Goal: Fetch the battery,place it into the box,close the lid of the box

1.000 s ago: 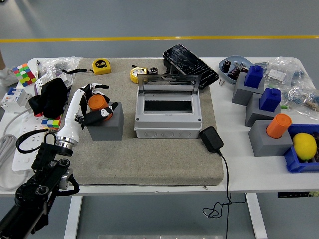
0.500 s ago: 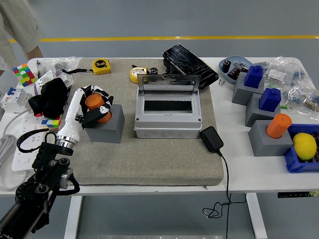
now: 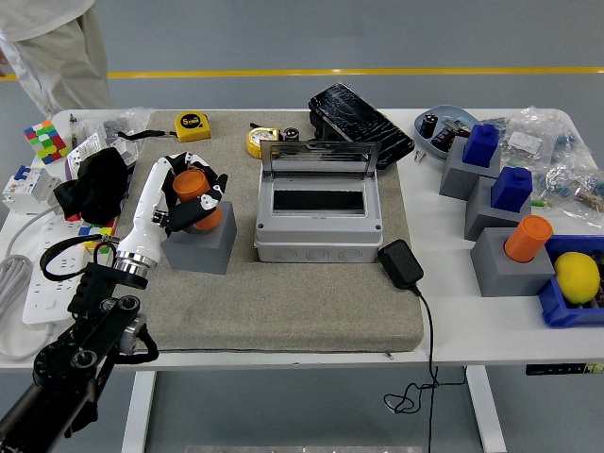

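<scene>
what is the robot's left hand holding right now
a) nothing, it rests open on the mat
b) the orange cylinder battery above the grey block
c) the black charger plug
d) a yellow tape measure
b: the left hand has its fingers curled around the orange battery, tilted and lifted just over the grey block, while the box beside it stands with its lid up.

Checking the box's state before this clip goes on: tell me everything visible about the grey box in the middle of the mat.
The grey box is a rectangular, plastic-looking enclosure resting on the tan mat, right of the grey block. Its clear hinged lid stands open at the back edge. A dark rectangular opening shows in the top, with a screw at each corner. A black adapter lies at its front right corner. No robot hand touches it.
</scene>
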{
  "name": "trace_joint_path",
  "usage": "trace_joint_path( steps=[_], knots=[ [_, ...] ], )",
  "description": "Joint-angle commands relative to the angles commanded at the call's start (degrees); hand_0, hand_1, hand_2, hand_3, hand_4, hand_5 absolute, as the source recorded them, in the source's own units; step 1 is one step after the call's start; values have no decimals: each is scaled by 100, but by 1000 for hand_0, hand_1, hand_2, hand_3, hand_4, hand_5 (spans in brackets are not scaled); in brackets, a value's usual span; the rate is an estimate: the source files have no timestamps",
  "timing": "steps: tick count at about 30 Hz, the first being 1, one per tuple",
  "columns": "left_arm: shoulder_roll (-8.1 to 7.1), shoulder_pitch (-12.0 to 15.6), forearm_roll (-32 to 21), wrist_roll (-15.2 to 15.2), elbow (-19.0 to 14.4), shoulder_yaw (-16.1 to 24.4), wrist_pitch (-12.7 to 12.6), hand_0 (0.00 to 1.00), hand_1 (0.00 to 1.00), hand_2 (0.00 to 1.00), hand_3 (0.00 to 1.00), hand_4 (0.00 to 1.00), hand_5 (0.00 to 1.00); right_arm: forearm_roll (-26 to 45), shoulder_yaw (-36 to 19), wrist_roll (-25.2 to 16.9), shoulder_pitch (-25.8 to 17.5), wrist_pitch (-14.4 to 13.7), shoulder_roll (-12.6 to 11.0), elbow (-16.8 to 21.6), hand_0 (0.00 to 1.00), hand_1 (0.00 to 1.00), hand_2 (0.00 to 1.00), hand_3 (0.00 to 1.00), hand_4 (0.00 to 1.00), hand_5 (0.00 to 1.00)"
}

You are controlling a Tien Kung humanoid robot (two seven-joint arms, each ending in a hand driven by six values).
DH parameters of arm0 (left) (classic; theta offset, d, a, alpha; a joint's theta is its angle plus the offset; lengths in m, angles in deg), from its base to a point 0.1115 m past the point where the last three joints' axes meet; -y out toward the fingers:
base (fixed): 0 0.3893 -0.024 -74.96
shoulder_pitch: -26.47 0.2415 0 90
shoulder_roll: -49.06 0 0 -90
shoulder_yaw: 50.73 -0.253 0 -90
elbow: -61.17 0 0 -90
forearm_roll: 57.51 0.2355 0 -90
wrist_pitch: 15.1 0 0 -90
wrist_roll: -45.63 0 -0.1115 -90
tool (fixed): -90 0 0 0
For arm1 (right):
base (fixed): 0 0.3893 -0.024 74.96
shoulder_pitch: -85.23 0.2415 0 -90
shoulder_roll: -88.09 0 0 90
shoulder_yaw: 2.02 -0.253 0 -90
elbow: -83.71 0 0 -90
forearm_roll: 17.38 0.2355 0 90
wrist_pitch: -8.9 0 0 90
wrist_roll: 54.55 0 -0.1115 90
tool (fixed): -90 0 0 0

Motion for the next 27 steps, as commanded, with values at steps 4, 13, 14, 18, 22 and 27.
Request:
trace_joint_path(
  steps=[4, 13, 14, 18, 22, 27],
  knots=[
    [0, -94, 362, 315, -465, -284, -15, 213, 183, 221, 319, 516, 2, 8, -40, -4, -12, -11, -7, 0, 750, 714, 724, 724, 998, 544],
    [-279, -649, 1466, 1356, -1180, -1257, 155, 218, 186, 225, 314, 581, 2, 11, -94, -25, -4, -32, -47, 0, 749, 713, 725, 724, 998, 543],
    [-296, -698, 1510, 1423, -1202, -1332, 163, 218, 186, 225, 314, 581, 2, 14, -99, -25, -2, -34, -49, 0, 749, 713, 725, 724, 998, 543],
    [-316, -1061, 1993, 1908, -1245, -1761, 162, 222, 187, 227, 321, 621, 2, 41, -127, -29, -2, -49, -50, 0, 750, 713, 724, 723, 998, 543],
    [-208, -1553, 2710, 2359, -1116, -2232, 294, 222, 187, 227, 321, 621, 2, 36, -130, -28, 2, -56, -50, 0, 750, 713, 724, 723, 998, 543],
    [-2, -2003, 3486, 2389, -853, -2554, 338, 221, 185, 226, 325, 645, 2, 40, -119, -24, 8, -61, -49, 0, 750, 713, 724, 721, 998, 543]
  ],
)
